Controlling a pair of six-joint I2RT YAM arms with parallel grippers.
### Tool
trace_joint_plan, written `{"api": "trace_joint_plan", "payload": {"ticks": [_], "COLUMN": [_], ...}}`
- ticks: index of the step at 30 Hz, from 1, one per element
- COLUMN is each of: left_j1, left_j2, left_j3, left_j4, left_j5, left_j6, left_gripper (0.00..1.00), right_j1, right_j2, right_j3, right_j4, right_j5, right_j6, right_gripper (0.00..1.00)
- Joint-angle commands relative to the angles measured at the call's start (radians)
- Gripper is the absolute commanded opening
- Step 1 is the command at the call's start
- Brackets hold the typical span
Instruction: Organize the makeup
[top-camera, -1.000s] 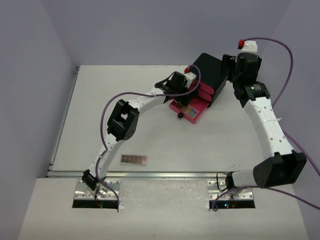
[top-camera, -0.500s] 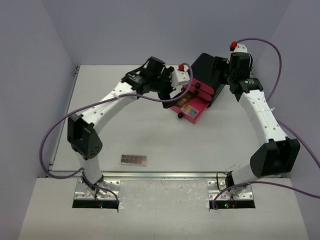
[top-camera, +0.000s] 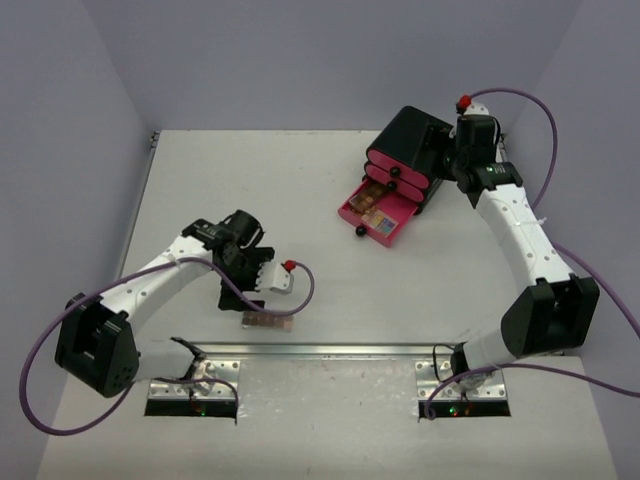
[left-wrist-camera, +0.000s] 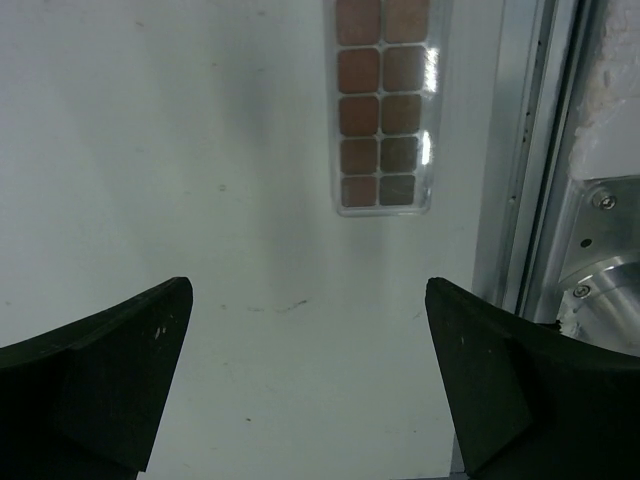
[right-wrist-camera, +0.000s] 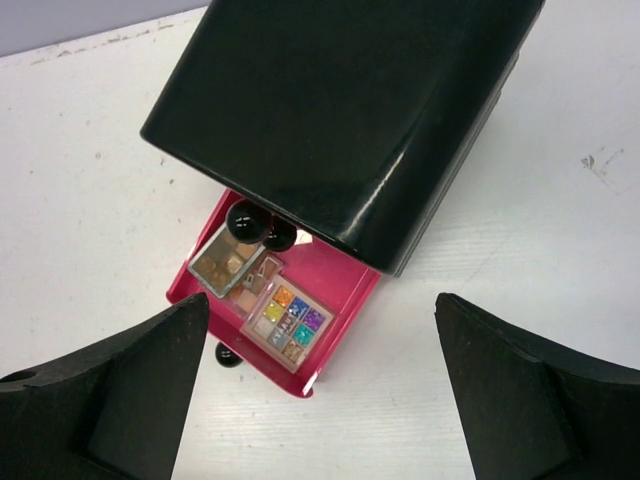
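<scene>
Left wrist view, I see the left gripper (left-wrist-camera: 308, 320) spread wide with the brown palette (left-wrist-camera: 385, 105) lying top centre on the table (left-wrist-camera: 150, 150) — the right gripper (right-wrist-camera: 322, 330) gapes too, the multicoloured palette (right-wrist-camera: 287, 322) in the pink drawer (right-wrist-camera: 345, 270) at lower centre.

A white table (top-camera: 200, 200) bears a brown palette (left-wrist-camera: 385, 105) and a black drawer box (top-camera: 415, 135).

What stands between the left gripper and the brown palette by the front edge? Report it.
Nothing visible. The open left gripper hangs just short of the brown palette with only bare table between them; the metal rail runs alongside the palette, not across the path.
</scene>
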Motion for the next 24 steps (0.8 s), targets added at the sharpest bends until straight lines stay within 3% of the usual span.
{"api": "trace_joint_plan", "payload": {"ticks": [1,7,18,24], "left_j1": [-0.045,-0.178,-0.217,-0.260], "left_j2": [-0.072,-0.088,0.070,0.107], "left_j3": [-0.099,-0.270,-0.337,-0.390], "left_j4": [0.089,0.279,0.514,0.579], "left_j5": [-0.033,-0.072,-0.119,-0.149], "left_j6": [0.020,-0.062,-0.220,-0.267], "left_gripper": [1.00,1.00,1.00,0.93], "right_j1": [-0.003,-0.003,-0.003,-0.003], "right_j2": [-0.070,-0.090,-0.084,-0.077], "right_j3": [-0.034,-0.065,-0.073,-0.065], "right_j4": [0.010,-0.004,-0.041,-0.048], "right_j5": [0.008,0.027,0.054,0.091], "right_j6": [0.007,-0.002,-0.035,-0.069], "right_gripper": [0.94,0.94,0.95,0.95]}}
